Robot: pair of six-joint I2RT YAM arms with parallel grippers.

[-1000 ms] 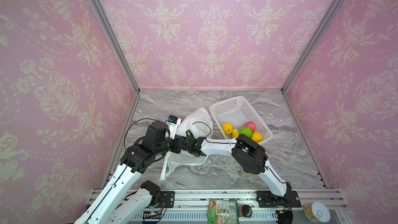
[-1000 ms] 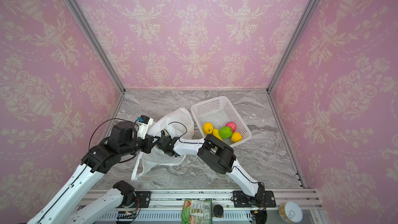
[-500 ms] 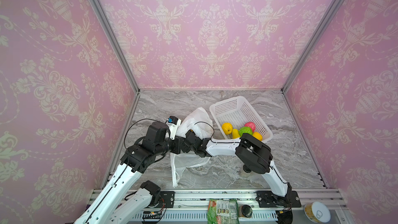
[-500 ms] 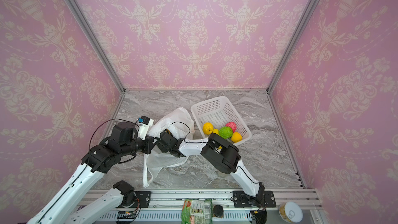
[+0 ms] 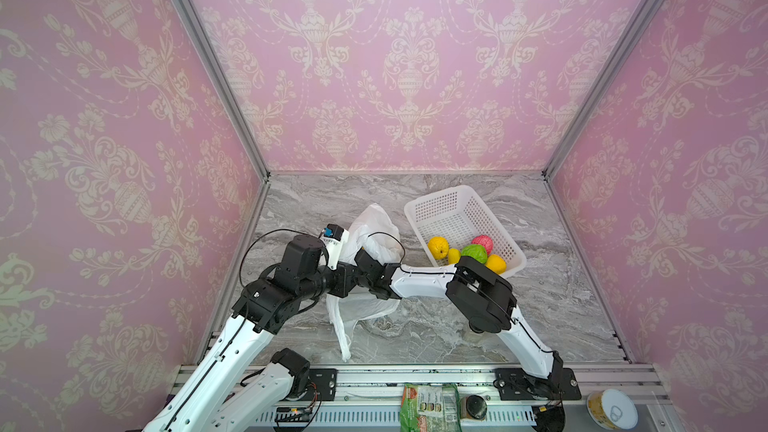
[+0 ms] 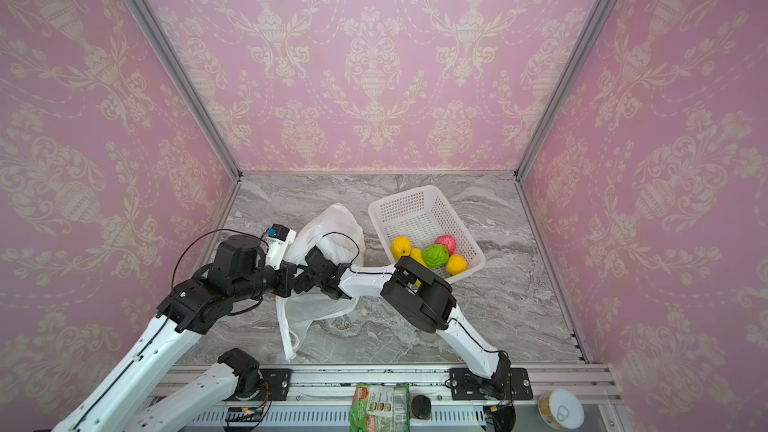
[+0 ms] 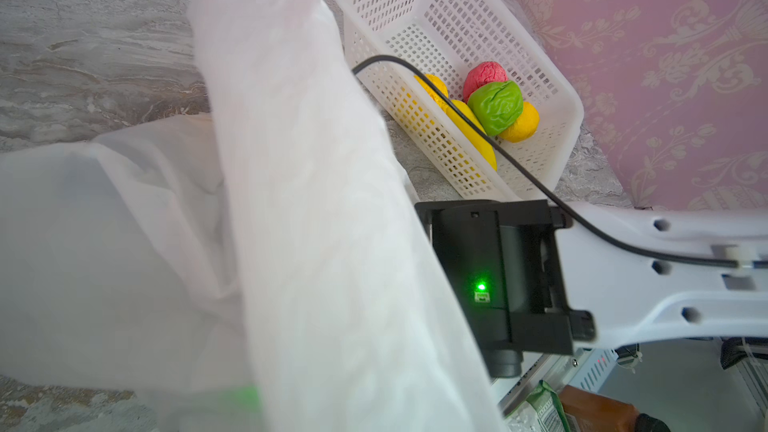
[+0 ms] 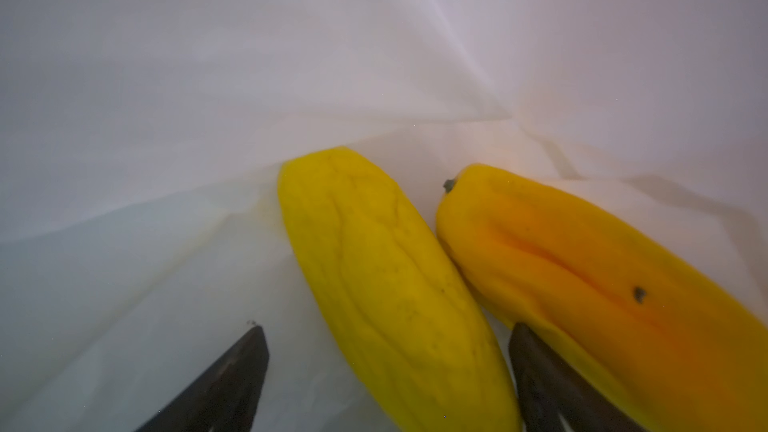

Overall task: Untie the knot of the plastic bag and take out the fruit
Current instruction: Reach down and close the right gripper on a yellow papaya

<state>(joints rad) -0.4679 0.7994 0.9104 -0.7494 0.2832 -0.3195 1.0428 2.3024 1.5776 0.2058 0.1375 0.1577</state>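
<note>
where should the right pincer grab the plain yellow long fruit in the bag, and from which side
Grip the yellow fruit across its narrow middle, coming lengthwise from the mouth of the plastic bag, as the right pincer points. Its open jaws straddle it; the orange-tinged fruit lies against one side, so that finger must slip between them.

White plastic bag (image 5: 372, 224), yellow fruit (image 8: 386, 284) inside

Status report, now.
Left pincer shut on plastic bag, holding it up. Right pincer open inside, straddling yellow fruit. Orange-yellow fruit alongside, crowding one finger.
</note>
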